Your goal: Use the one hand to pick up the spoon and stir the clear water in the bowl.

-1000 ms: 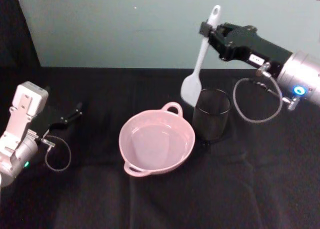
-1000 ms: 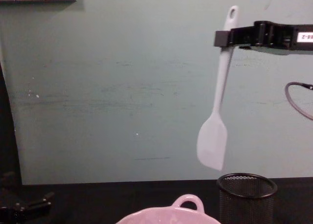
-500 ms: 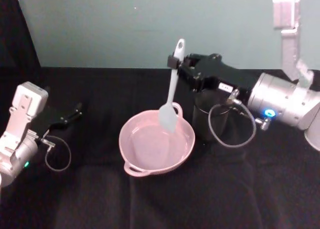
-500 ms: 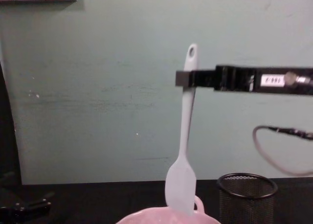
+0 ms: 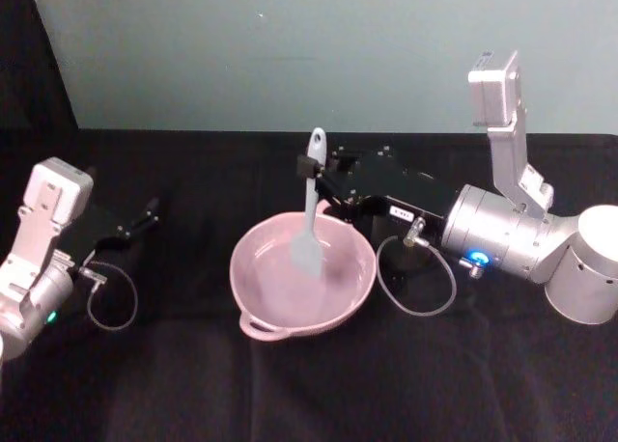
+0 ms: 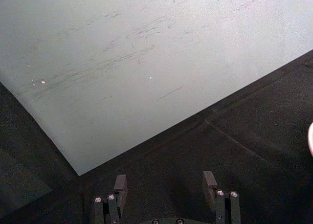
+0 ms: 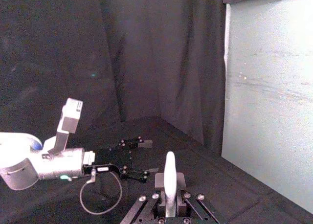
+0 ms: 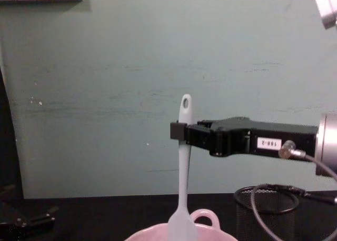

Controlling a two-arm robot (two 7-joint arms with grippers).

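Note:
My right gripper (image 5: 313, 172) reaches in from the right and is shut on the upper handle of the white spoon (image 5: 310, 213). The spoon hangs nearly upright, its blade down inside the pink bowl (image 5: 238, 268) at the table's middle. From the chest, the spoon (image 8: 184, 167) drops from the black right gripper (image 8: 178, 131) in front of the bowl's far rim. The right wrist view shows the spoon's handle (image 7: 169, 177) clamped between the fingers. My left gripper (image 5: 145, 216) stays parked at the far left, open (image 6: 165, 185) with nothing between its fingers.
A black wire-mesh cup (image 8: 266, 213) stands right of the bowl, under my right arm and partly hidden by it (image 5: 417, 261). A black cloth (image 5: 309, 384) covers the table, with a pale green wall (image 8: 105, 93) behind. Cables loop from both wrists.
My right gripper has carried the spoon left and down, from above the mesh cup to over the bowl. The blade now sits inside the bowl. The left arm has not moved.

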